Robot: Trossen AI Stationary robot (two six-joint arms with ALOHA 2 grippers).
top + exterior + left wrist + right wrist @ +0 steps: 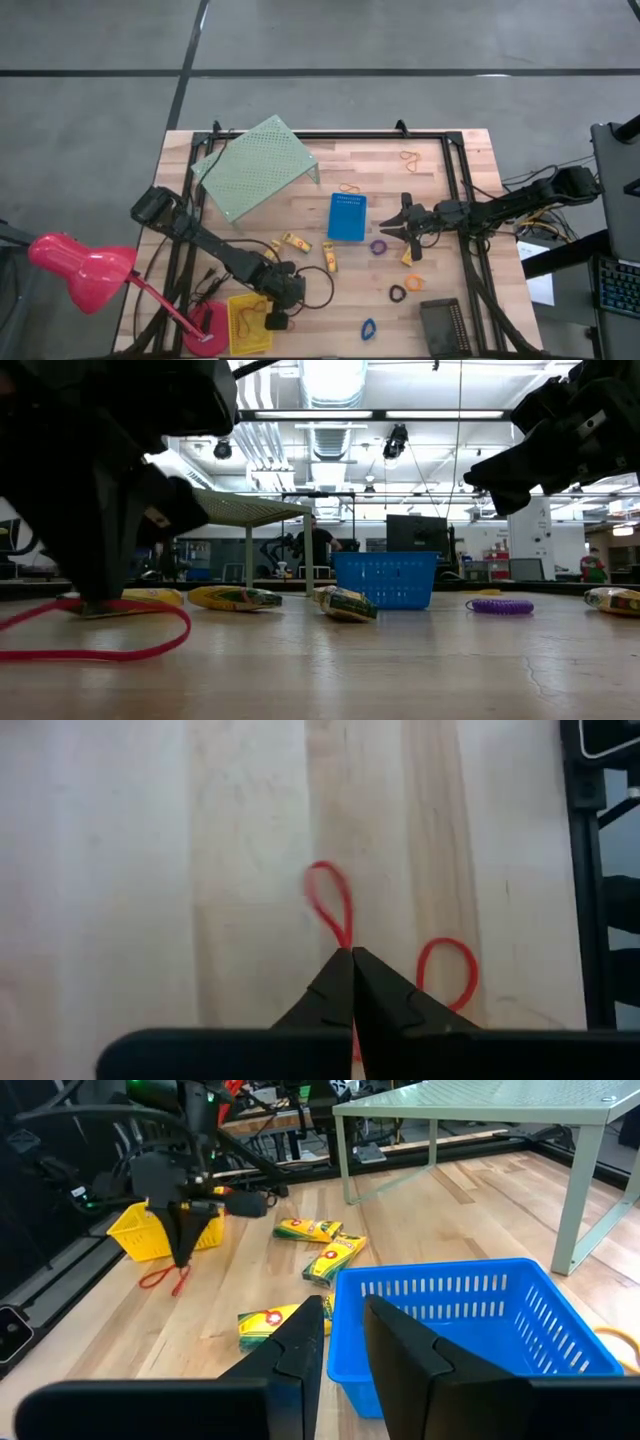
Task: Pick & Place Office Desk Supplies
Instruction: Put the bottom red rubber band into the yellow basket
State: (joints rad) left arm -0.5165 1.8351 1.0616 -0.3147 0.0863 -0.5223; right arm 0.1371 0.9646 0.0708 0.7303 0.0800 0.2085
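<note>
Left gripper point(351, 952) was clenched on the thin red-orange rubber band point(330, 900), tips just above the wooden table point(440, 200), just beside the small yellow mesh plastic bin point(248, 325), on its side nearest the table's middle

Band was pinched across its middle at the very fingertips: one loop stuck out ahead of the tips, the other bulged to one side, both apparently off the wood. So the band sat right in the pincer, next to the yellow bin, not yet in it

My read is that the step was grasp made, lift under way. To do it well:
- keep lifting straight up first, until both loops hang well clear of the wood; dragging sideways could tug the band out of such a shallow pinch
- keep the fingers fully closed through the carry, since the band is thin and there's little margin
- cross the yellow bin's rim with the hanging loops above it, or they could snag on the mesh wall
- release low over the middle of the yellow bin so the band doesn't spring back out

Right gripper point(345, 1330) hung well apart from the yellow bin, fingers slightly parted, nothing between them, idle
</note>
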